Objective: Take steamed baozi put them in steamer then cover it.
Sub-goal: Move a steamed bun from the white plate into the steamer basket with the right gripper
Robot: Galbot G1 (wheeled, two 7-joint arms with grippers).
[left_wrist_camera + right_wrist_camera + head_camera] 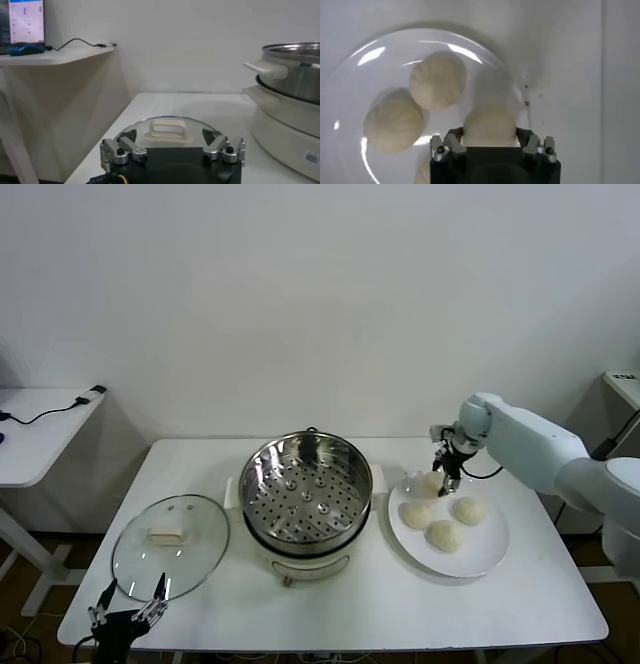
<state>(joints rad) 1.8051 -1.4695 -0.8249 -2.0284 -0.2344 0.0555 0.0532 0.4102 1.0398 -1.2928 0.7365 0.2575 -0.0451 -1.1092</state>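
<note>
Three cream-white baozi lie on a white plate (485,556) right of the steamer (306,492), which stands open in mid-table with its perforated tray bare. My right gripper (447,476) is over the plate's far left side. In the right wrist view its fingers (454,139) press both sides of a fourth baozi (490,125). The three other baozi (437,81) (393,125) lie below it. The glass cover (170,545) with its cream handle (167,128) lies flat left of the steamer. My left gripper (130,604) waits open at the table's front left edge, just short of the cover.
The steamer's cream base and side handle (265,68) rise beside the cover. A side table (40,429) with a cable and a phone stands to the left. A white wall is behind the table.
</note>
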